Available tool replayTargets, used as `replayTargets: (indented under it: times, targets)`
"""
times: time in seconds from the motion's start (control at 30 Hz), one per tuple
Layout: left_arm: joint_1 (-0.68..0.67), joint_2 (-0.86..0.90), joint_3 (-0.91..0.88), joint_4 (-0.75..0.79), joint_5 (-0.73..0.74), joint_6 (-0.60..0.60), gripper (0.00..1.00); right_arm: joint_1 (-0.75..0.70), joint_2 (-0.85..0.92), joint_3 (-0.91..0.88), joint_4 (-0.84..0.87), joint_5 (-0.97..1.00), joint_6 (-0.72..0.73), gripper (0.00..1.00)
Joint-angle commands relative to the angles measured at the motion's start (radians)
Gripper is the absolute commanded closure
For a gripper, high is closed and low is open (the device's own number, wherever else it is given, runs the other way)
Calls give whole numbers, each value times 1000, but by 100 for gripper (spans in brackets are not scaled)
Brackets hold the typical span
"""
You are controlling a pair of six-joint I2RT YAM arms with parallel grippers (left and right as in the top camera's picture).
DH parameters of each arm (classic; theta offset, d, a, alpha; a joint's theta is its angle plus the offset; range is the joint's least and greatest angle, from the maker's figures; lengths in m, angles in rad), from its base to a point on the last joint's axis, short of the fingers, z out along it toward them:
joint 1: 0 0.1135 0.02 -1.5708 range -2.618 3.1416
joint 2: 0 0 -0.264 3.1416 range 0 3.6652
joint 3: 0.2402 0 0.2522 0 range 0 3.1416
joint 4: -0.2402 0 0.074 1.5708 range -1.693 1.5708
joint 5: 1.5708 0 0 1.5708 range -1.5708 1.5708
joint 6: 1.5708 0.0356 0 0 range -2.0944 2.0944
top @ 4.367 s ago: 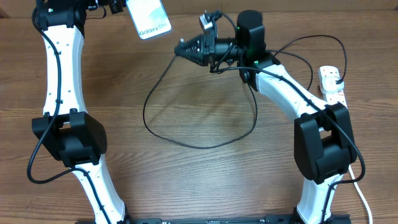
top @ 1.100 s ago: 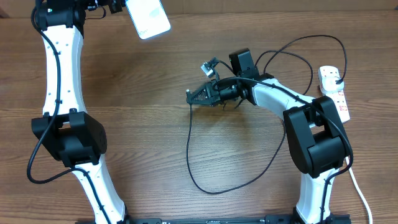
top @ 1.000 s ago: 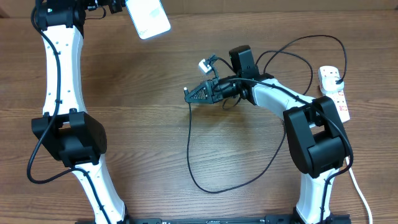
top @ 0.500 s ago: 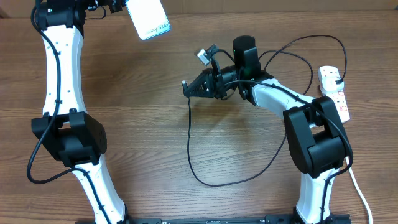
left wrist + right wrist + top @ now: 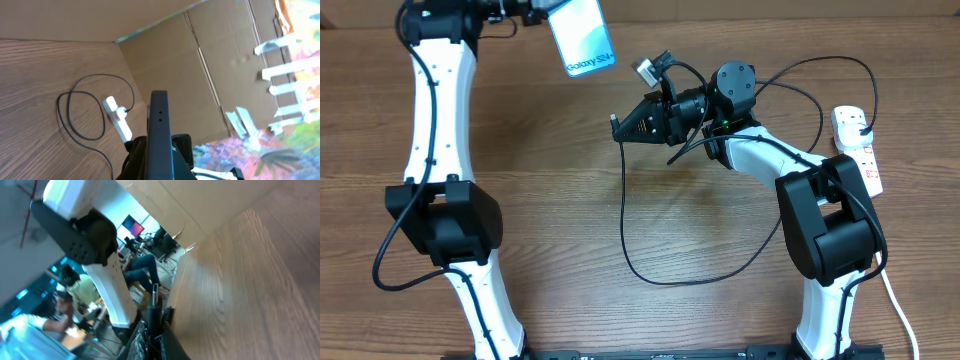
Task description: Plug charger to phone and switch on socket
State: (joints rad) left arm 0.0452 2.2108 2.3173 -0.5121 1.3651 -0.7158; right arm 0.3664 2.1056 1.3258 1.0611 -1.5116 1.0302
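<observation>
At the table's (image 5: 550,200) far left corner, we see the left gripper (image 5: 545,12) clamped on one end of the phone (image 5: 583,38). It holds the phone off the wood with the pale blue screen tilted up toward the overhead camera. Near the middle of the far side, the right gripper (image 5: 620,127) points left toward the phone. It pinches the charger (image 5: 624,215) just behind the small connector tip (image 5: 155,297), which pokes out beyond it. Tip and phone are apart.

From the right gripper, the thin black cable drops toward us, sweeps in a wide loop across the table, and runs back to the socket (image 5: 857,140). The socket lies at the far right edge, and its white cord (image 5: 900,310) trails toward the near edge. From the left wrist, we see the phone edge-on, with the socket and looped cable beyond it. We cannot tell how the socket's switch is set.
</observation>
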Motion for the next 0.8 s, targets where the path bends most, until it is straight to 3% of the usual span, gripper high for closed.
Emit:
replayTargets:
  times: [0.0,0.4,0.6,0.77]
  targets:
    - [-17,-7,12,-18,15,97,96,-1,-5,5,8,22,92,96]
    - [-32,-7,12,-100,14,197,96,-2,-5,5,35,81,91,96]
    - [-51,-7,12,-213,-19,294,96,-2,-5,5,58,101,92,96]
    - [-54,-7,12,-246,-41,302,96,-2,-5,5,57,102,92,96]
